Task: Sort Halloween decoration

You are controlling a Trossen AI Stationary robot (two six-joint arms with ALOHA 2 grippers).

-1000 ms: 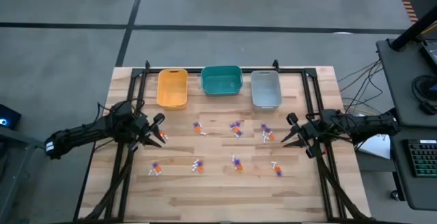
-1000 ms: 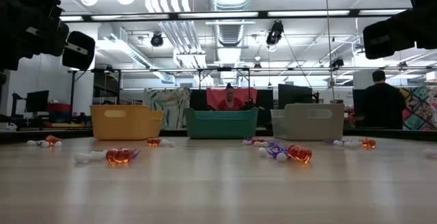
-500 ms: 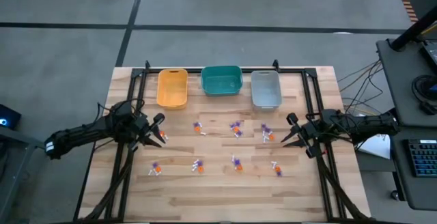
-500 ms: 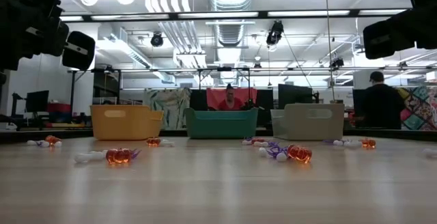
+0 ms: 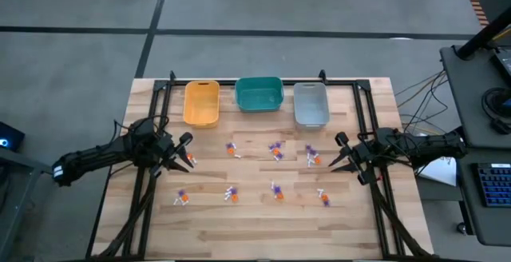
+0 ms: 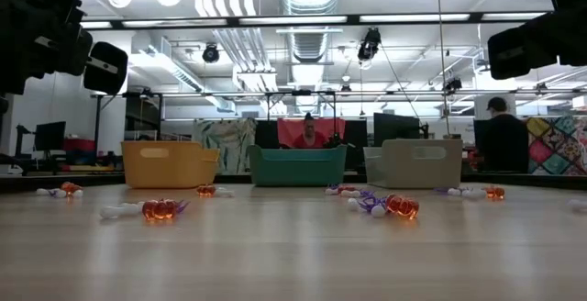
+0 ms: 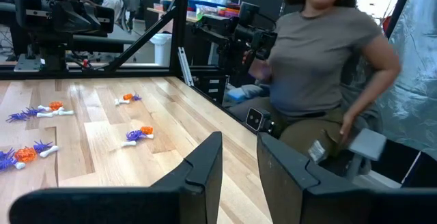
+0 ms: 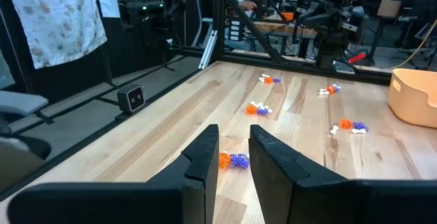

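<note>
The Halloween decoration lies scattered over the wooden table as several tiny orange, purple and white trinkets, among them a cluster (image 5: 276,148) mid-table, one (image 5: 182,197) at the near left and one (image 5: 323,197) at the near right. My left gripper (image 5: 189,152) hovers level above the table's left part, pointing right; its fingers (image 7: 239,138) are open with nothing between them. My right gripper (image 5: 335,153) hovers level at the table's right part, pointing left, open (image 8: 234,130) and empty. A trinket (image 8: 233,160) lies on the table beyond its fingertips.
Along the far edge stand a yellow bin (image 5: 201,102), a teal bin (image 5: 259,93) and a grey bin (image 5: 310,103). Black frame rails (image 5: 156,94) run along the table's sides. A seated person (image 7: 321,53) shows beyond the table's edge; another person (image 6: 500,140) stands far behind.
</note>
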